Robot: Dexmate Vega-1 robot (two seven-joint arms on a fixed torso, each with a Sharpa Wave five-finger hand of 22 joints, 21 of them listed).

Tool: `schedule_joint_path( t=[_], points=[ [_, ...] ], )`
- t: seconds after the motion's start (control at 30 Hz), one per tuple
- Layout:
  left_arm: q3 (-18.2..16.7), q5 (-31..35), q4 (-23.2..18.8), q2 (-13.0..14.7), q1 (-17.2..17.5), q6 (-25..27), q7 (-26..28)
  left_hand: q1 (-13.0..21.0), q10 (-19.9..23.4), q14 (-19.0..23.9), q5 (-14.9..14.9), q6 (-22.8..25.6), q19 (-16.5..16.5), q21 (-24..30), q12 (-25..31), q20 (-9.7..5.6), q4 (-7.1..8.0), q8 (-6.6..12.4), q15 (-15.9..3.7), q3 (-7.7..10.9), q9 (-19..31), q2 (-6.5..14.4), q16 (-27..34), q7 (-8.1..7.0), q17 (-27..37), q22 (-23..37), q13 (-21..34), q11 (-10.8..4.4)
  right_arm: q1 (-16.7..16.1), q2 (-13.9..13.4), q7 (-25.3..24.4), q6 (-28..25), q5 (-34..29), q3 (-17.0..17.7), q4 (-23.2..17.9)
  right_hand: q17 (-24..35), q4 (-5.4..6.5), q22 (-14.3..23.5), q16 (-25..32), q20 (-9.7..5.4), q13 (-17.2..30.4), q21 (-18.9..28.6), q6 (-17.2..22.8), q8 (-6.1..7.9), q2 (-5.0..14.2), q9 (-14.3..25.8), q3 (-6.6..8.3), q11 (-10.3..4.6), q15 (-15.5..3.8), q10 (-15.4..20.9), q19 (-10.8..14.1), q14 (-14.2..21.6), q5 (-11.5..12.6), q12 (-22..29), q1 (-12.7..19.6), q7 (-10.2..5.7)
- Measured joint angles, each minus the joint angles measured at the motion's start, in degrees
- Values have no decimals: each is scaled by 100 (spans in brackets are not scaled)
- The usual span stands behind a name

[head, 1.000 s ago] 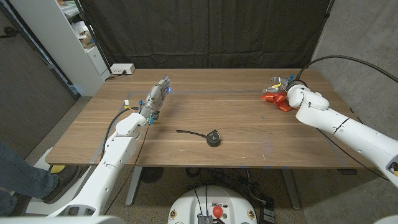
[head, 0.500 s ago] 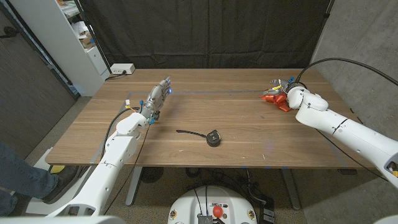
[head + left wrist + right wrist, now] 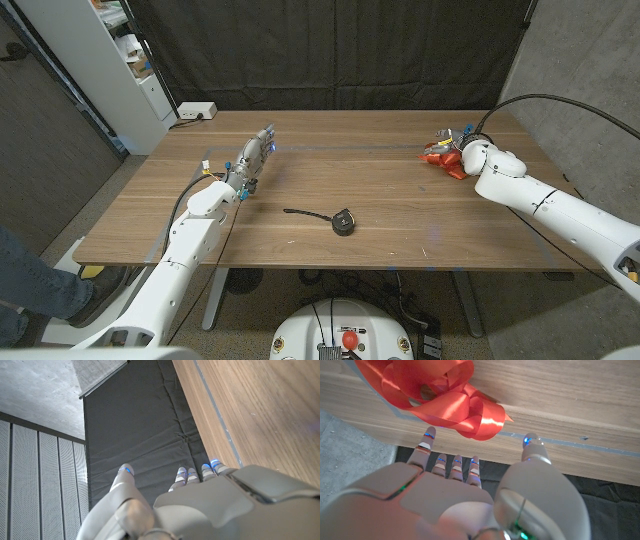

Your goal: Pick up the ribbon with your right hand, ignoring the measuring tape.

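The left hand (image 3: 254,157) is being kept out on the left side of the table (image 3: 380,180), fingers apart and holding nothing, while the black measuring tape (image 3: 341,219) is lying near mid-table with its strip trailing leftward. At the far right, the red ribbon (image 3: 437,155) is lying as a bunched bow with no clear long axis. The right hand (image 3: 461,148) is being held just beside it, fingers (image 3: 455,467) spread beyond the loops and not gripping.

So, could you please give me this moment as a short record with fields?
ribbon: red ribbon, far right part of the table
right hand: right hand open, fingers apart, just short of the ribbon, not gripping
measuring tape: black measuring tape, mid table, strap pulled out to its left
left hand: left hand open, far left, holds nothing
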Motion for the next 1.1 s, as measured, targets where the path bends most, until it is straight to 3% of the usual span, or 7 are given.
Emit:
schedule_joint_path(
  t=[1.1],
  points=[
    [-1,55,10,-23,41,3,29,6,-31,0,0,62,24,-66,0,23,1,0,0,0,-12,6,0,1,0,30,0,-31,174,118,39,184,217,-94,561,-1,24,1,72,-2,13,0,174,33,138,31,24,-1,-129,122,-15,236,43,45,137,-31]
  ],
)
